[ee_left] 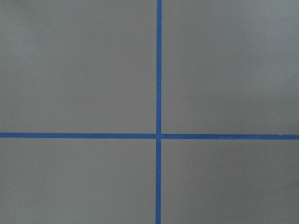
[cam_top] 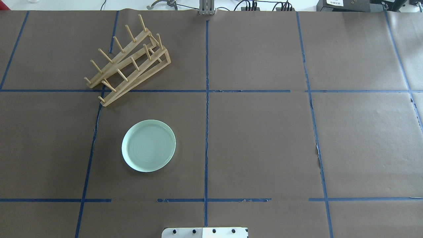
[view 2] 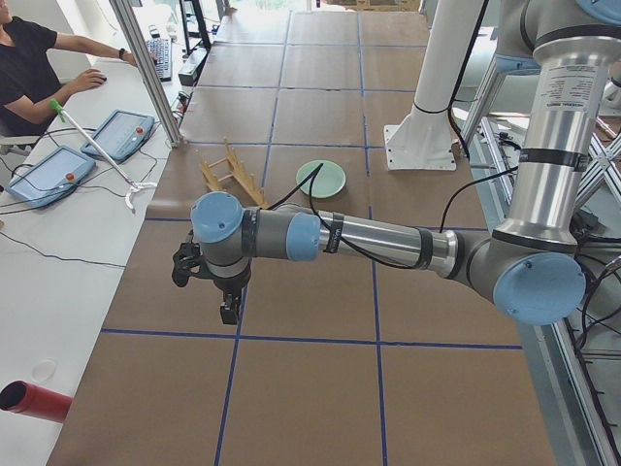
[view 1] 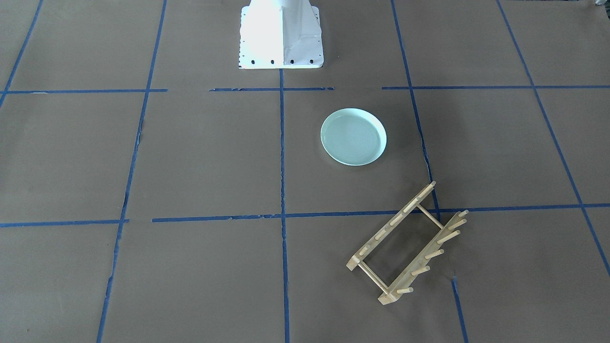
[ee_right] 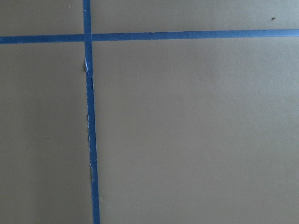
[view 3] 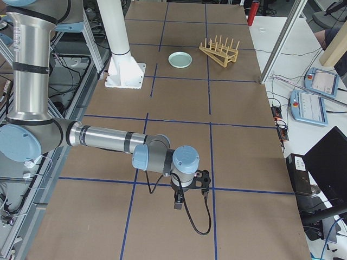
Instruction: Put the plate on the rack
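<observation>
The pale mint-green plate lies flat and right side up on the brown table, on the robot's left side. The light wooden rack stands a short way beyond it, set at an angle, with no plate in it. Both are small in the side views: the plate and the rack. My left gripper hangs over bare table far from them. My right gripper hangs over bare table on the right side. I cannot tell whether either is open or shut. The wrist views show only table and tape.
Blue tape lines divide the brown paper into squares. The white robot pedestal stands at the table's near-robot edge. Beside the table, an operator sits at a bench with tablets, and a red cylinder lies there.
</observation>
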Controlling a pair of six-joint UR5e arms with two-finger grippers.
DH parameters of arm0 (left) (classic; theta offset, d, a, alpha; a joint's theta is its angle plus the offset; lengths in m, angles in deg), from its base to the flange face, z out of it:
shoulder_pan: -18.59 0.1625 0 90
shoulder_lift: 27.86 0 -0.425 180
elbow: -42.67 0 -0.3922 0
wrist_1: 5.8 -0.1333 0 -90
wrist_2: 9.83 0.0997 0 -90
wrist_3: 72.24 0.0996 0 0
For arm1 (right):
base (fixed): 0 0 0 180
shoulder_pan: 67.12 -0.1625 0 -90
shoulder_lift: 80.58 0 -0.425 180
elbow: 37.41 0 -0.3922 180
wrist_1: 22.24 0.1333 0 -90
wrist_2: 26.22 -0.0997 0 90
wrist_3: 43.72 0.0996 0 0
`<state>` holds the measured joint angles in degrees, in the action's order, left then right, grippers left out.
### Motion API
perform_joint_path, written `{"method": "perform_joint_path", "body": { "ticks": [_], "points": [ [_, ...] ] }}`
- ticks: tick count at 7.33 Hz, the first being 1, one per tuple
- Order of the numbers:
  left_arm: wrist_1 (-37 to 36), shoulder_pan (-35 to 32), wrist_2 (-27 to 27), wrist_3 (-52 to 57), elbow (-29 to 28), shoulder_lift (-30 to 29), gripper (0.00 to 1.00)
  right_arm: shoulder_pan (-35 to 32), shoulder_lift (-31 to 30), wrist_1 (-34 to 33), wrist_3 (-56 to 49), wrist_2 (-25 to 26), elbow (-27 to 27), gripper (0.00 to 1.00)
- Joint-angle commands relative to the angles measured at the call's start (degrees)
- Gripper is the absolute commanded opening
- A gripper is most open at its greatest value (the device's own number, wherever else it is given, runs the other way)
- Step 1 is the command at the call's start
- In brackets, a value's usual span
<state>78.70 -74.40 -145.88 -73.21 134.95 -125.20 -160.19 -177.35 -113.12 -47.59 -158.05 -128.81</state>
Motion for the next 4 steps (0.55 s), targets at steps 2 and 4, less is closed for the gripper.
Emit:
{"method": "perform_joint_path", "body": {
  "ticks": [2,4],
  "points": [
    [-0.5,0.1,0.4,-0.1,0.3,-0.6,1.00,0.0,0.0,0.0,0.0,0.0,0.0,1.00],
    [0.3,0.0,0.3,0.4,1.7,0.2,1.00,0.0,0.0,0.0,0.0,0.0,0.1,1.00]
  ]
}}
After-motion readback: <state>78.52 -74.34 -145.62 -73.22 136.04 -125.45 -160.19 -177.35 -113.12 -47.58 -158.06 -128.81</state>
